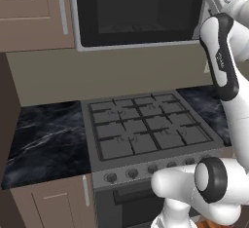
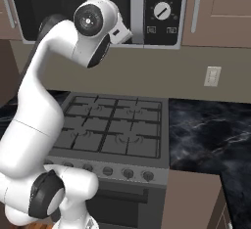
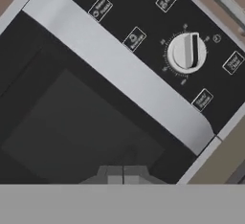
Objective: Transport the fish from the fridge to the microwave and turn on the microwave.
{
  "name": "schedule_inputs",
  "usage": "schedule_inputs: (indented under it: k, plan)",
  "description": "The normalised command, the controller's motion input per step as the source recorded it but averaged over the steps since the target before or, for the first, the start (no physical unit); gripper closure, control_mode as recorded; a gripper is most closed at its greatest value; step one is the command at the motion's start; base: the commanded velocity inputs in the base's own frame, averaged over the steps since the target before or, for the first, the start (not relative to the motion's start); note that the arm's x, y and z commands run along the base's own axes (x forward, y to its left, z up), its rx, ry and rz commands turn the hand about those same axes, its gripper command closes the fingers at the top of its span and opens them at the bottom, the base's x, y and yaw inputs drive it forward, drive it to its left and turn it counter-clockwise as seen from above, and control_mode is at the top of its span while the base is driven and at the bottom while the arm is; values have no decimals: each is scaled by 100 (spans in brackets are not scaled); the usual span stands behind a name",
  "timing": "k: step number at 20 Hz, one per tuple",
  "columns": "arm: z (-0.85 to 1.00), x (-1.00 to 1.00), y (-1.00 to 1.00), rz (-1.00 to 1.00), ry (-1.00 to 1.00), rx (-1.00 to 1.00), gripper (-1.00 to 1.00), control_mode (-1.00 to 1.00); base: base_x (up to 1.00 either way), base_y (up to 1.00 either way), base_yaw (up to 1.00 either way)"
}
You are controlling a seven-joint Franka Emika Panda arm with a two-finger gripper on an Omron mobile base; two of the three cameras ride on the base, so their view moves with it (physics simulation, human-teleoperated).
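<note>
Arm appearance: white Franka arm [image 2: 37,120], dark joints.
Glossy white rounded link shells; round dark-grey caps at the joints with a lighter disc in the middle (one near the base, one at the upper joint). A long dark strip runs along one upper link, bearing small pale lettering, unreadable. Gripper [image 3: 123,174] finger tips small, grey, blocky.

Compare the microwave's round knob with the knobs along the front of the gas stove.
The microwave knob is a single white dial with a dark pointer line, set on the black control panel; the stove knobs are several smaller grey ones in a row on the silver front strip. The microwave knob sits high on the wall, the stove knobs low, below the burner grates. Both are round.
</note>
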Motion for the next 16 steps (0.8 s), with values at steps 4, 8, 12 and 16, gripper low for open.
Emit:
schedule_inputs:
  k: [4, 8, 12, 16]
  plan:
    - [-4, -12, -13, 0, 0, 13, 100, -100, 0, 0, 0]
    - [-4, -11, -20, 0, 0, 14, 100, -100, 0, 0, 0]
    - [-7, -10, -23, 0, 0, 15, 100, -100, 0, 0, 0]
    - [-14, -9, -16, 0, -1, 10, 100, -100, 0, 0, 0]
